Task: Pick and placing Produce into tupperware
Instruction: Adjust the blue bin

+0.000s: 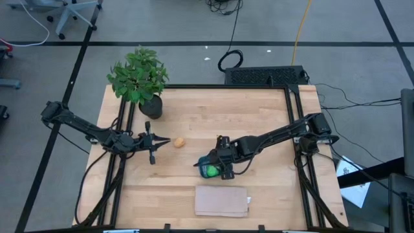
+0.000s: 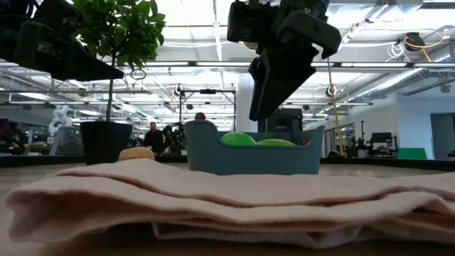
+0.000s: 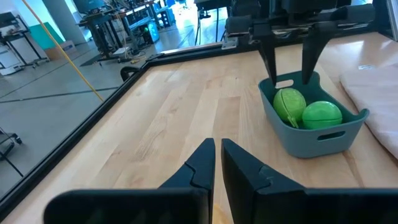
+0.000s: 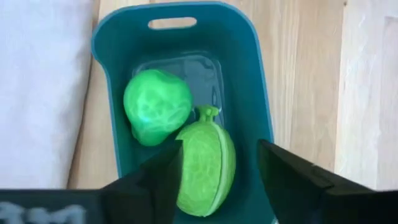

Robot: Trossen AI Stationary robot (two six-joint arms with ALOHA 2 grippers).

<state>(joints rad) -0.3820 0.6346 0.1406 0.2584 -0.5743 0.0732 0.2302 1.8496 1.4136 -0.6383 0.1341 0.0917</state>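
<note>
Potted plant (image 1: 138,79): you have it standing at the far left part of the counter (image 1: 259,116), clear of the work.
Left gripper (image 1: 152,144): your left arm holds it well above the counter, left of centre, fingers closed together with nothing between them.
Orange-tan produce (image 1: 179,142): it lies on bare wood just to the right of that gripper, outside the container.
Tupperware (image 4: 258,87): the teal container sits near the counter's centre, just beyond the cloth.
Green produce: both pieces, the rounder one (image 4: 156,107) and the ribbed one (image 4: 206,158), lie inside, touching.
Right gripper (image 4: 219,175): you have it directly over the tupperware, fingers parted, straddling the ribbed piece without clamping it.
Folded cloth (image 1: 222,201): flat at the near edge.
</note>
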